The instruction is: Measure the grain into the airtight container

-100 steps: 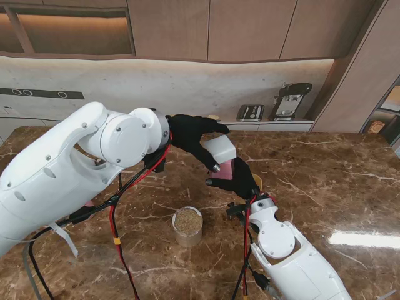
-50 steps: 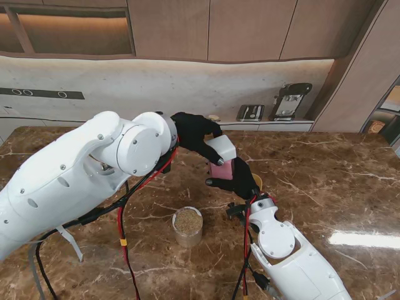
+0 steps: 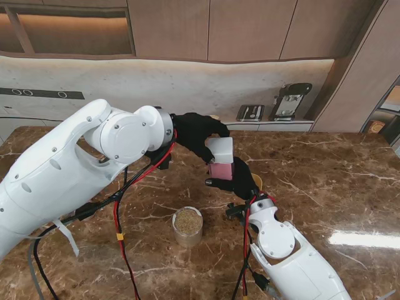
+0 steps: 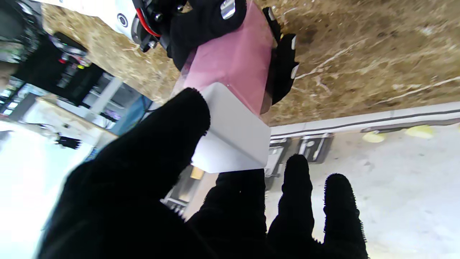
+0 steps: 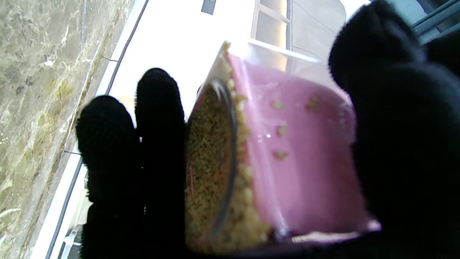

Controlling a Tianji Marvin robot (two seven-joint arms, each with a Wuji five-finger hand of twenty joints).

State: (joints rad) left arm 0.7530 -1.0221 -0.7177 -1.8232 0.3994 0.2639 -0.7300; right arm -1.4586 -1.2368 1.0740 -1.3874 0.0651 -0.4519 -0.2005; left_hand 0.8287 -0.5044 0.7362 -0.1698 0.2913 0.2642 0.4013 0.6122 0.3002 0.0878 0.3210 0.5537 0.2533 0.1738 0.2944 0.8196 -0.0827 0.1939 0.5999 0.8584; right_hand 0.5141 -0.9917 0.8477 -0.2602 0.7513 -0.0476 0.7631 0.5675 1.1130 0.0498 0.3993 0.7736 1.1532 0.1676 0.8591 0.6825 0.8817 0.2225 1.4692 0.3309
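The pink airtight container (image 3: pixel 221 170) is held above the table by my right hand (image 3: pixel 239 182), which is shut around its lower part. Grain (image 5: pixel 212 162) lies against the container's clear wall (image 5: pixel 298 151) in the right wrist view. A white lid (image 3: pixel 220 150) sits level on top of the container, with my left hand (image 3: pixel 194 134) shut on it from the left. In the left wrist view the lid (image 4: pixel 233 140) caps the pink container (image 4: pixel 233 61), and my left hand's thumb (image 4: pixel 172 136) presses its edge.
A round clear cup of grain (image 3: pixel 187 226) stands on the marble table (image 3: pixel 325 169), nearer to me than the hands. A small tan object (image 3: pixel 257 181) peeks out to the right of my right hand. Appliances (image 3: pixel 287 100) sit on the far counter.
My left hand has brought the white lid down from a tilted position onto the pink container's top. The right hand and the grain cup have stayed where they were.
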